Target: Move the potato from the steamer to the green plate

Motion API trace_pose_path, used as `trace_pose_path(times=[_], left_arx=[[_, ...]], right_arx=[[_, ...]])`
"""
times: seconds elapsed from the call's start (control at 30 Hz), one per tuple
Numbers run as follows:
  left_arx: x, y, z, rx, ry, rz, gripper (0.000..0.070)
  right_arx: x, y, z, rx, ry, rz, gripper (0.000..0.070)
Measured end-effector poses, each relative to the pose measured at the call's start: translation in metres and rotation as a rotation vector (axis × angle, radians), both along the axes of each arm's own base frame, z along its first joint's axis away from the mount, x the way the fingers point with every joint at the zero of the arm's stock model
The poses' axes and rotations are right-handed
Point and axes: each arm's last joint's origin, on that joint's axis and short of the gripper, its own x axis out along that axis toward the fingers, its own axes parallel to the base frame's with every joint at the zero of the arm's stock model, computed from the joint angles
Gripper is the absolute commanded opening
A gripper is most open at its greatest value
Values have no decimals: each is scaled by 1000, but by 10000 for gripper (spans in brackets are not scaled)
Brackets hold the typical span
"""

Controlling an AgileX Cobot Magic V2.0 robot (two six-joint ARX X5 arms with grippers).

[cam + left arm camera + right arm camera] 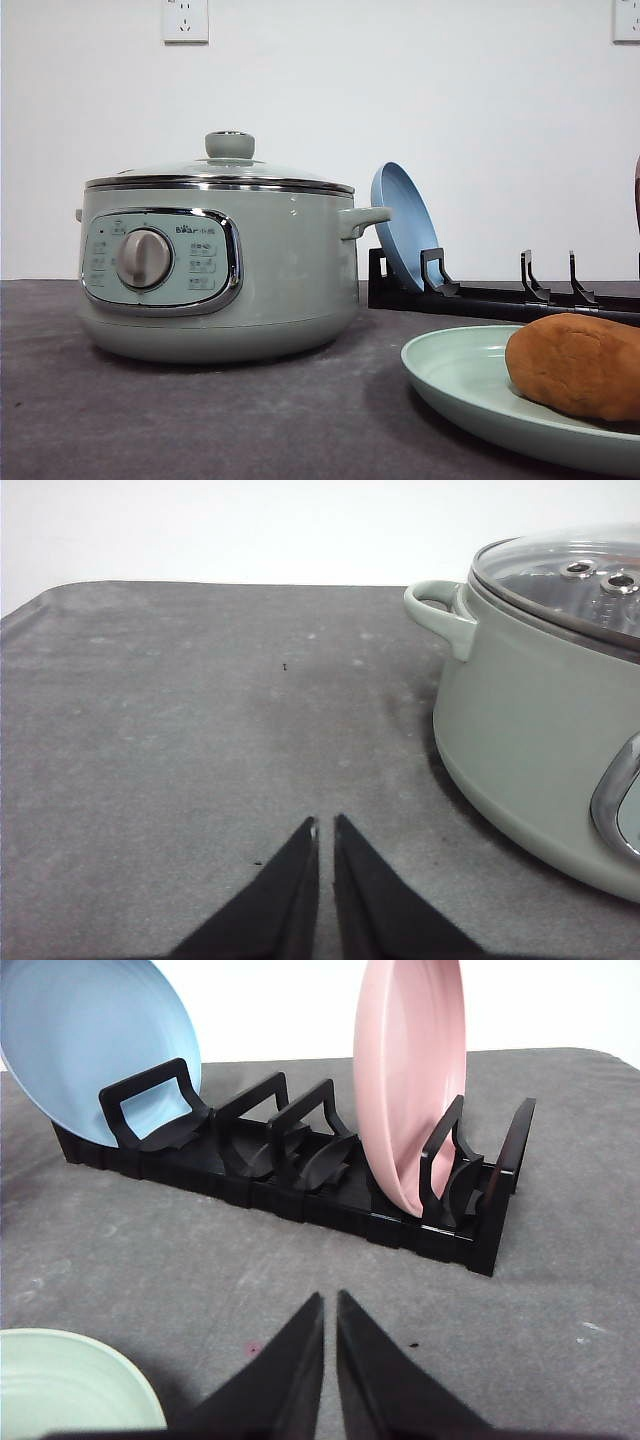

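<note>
The orange-brown potato (577, 365) lies on the pale green plate (455, 378) at the front right of the table. The sage-green steamer (215, 270) stands at the left with its glass lid on; it also appears in the left wrist view as steamer (530, 730). My left gripper (326, 828) hovers over bare grey tabletop beside the steamer, shut with nothing between its black fingers. My right gripper (330, 1302) is shut and empty, over the table in front of the dish rack, with the green plate's rim (60, 1380) close beside it.
A black dish rack (300, 1180) holds a blue plate (90, 1040) and a pink plate (410, 1070) upright; rack (500, 295) and blue plate (402, 225) stand behind the green plate. A white wall backs the grey table (200, 730).
</note>
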Motion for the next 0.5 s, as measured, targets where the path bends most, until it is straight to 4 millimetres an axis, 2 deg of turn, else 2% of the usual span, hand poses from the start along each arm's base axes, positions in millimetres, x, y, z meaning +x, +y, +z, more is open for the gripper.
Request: trace_pose_path(times=[0.5], left_arx=[[0,0,0,0,0,0,22]], right_arx=[[0,0,0,0,0,0,10]])
